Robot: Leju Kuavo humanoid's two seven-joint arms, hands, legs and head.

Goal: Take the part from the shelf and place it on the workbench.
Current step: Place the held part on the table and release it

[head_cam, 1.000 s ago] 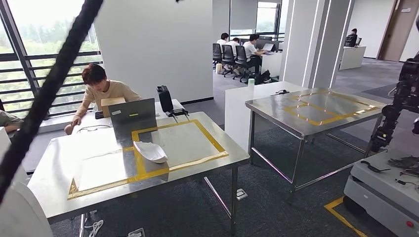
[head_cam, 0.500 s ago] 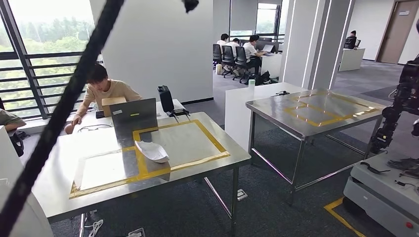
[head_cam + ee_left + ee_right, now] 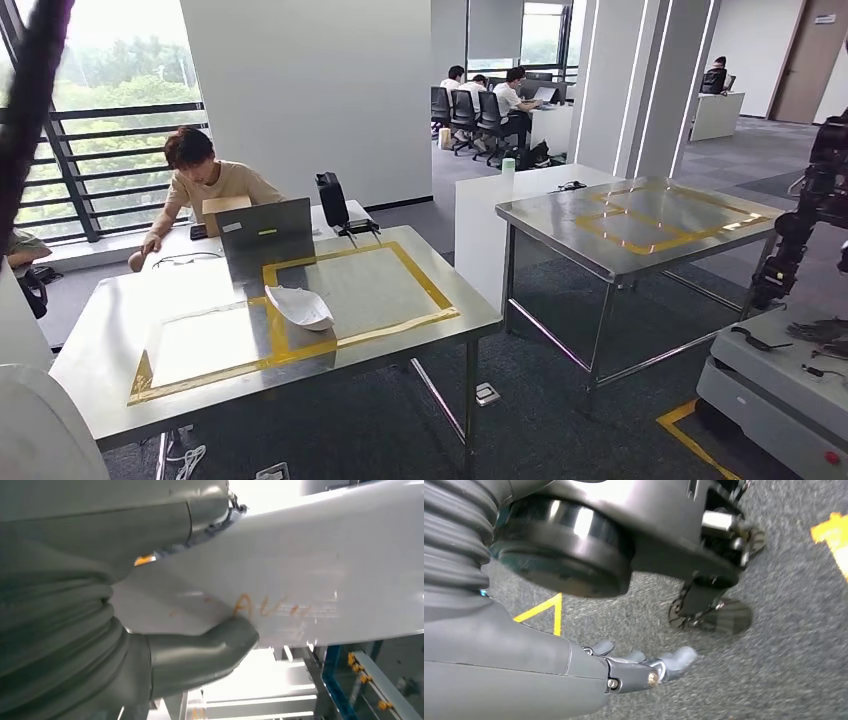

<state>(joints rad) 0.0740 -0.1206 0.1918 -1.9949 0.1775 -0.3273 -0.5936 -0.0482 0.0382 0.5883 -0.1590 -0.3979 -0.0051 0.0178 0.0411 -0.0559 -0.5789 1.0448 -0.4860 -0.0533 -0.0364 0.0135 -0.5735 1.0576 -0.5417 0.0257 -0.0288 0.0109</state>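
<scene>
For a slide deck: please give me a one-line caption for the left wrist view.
The left hand grips a white part marked with faint orange lettering, thumb pressed against its face.

A big white part [image 3: 310, 575] with a smooth, slightly glossy skin is held in the left hand [image 3: 100, 605], with faint orange lettering seen on its face right by the thumb pressed against it. In the head view a rounded white bit of it [image 3: 40, 430] is seen low at the left corner. The workbench surface [image 3: 110, 340] is shiny steel, marked with yellow tape rectangles.
</scene>
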